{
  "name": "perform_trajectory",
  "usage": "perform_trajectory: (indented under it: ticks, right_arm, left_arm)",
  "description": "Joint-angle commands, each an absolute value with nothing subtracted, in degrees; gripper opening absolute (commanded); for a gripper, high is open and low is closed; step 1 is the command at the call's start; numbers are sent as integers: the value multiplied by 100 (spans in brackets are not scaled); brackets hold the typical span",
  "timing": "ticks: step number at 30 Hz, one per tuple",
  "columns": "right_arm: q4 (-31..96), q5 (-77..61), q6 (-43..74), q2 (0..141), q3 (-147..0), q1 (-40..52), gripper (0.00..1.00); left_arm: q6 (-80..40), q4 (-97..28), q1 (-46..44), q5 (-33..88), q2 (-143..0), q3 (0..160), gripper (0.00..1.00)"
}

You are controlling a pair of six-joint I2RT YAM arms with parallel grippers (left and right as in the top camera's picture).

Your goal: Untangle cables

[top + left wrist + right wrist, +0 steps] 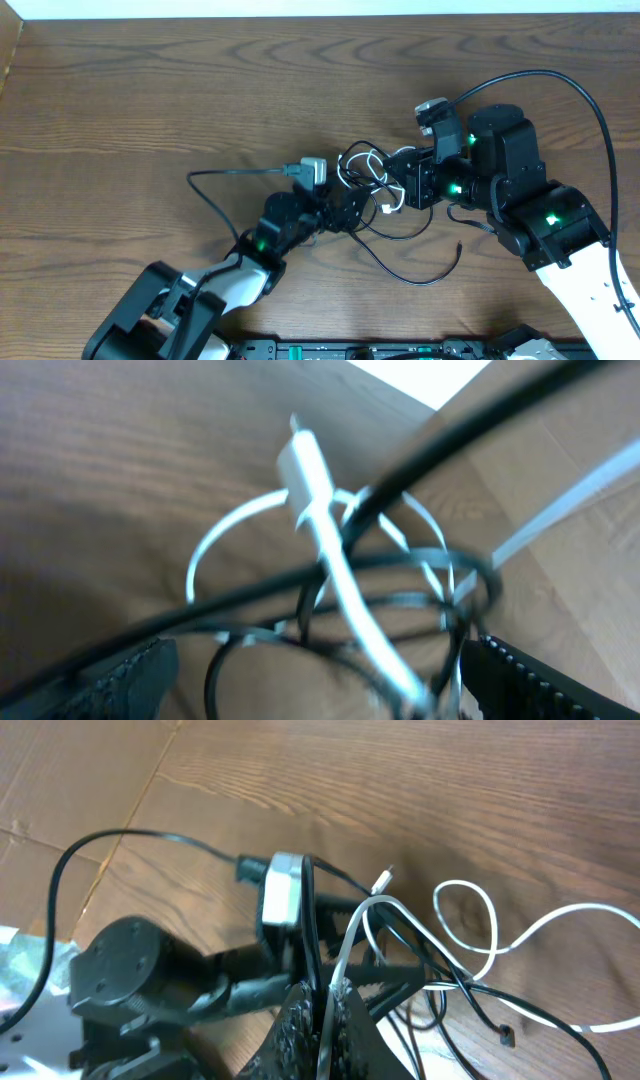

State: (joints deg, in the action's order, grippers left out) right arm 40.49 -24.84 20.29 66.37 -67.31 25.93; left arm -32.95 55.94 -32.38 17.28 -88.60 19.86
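Observation:
The cables hang as a small looped bundle above the wooden table between my two grippers. The white cable [378,170] loops at the top of the bundle. The black cable [459,252] trails off toward the front right. My left gripper [345,210] is open, with loops of the white cable [330,530] and the black cable [420,470] lying between its spread fingers [320,685]. My right gripper [325,1010] is shut on the white cable [347,950], with a black strand beside it. A black cable end plug [505,1035] hangs above the table. My right gripper [397,188] meets the bundle from the right.
A thicker black wire [230,175] runs from the left arm's grey connector [308,170] out to the left. Another thick wire [590,100] arcs over the right arm. The left arm's wrist [130,970] shows close in the right wrist view.

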Motion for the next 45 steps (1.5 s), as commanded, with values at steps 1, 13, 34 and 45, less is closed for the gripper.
perform_trajectory:
  ticks: [1,13,34,45]
  right_arm:
    - [4058,-2679,1916,6582,-6737,2569,1]
    - [4139,-2716,1855,6423,-6737,2569,1]
    - [6104,1638,3284,6045,-6737,2187,1]
    - [6292,2305,3621,6969,-6737,2167,1]
  left_arm:
    - [-3197,5631,-3260,1533,-9076,2351,95]
    - [-3527,5489,-3260,1247,-9435,2692,8]
    - [-3524,5369,-2711,2711,-8589,2685,8]
    - [-3275,4180,-2674,2832,-7159,2685,8]
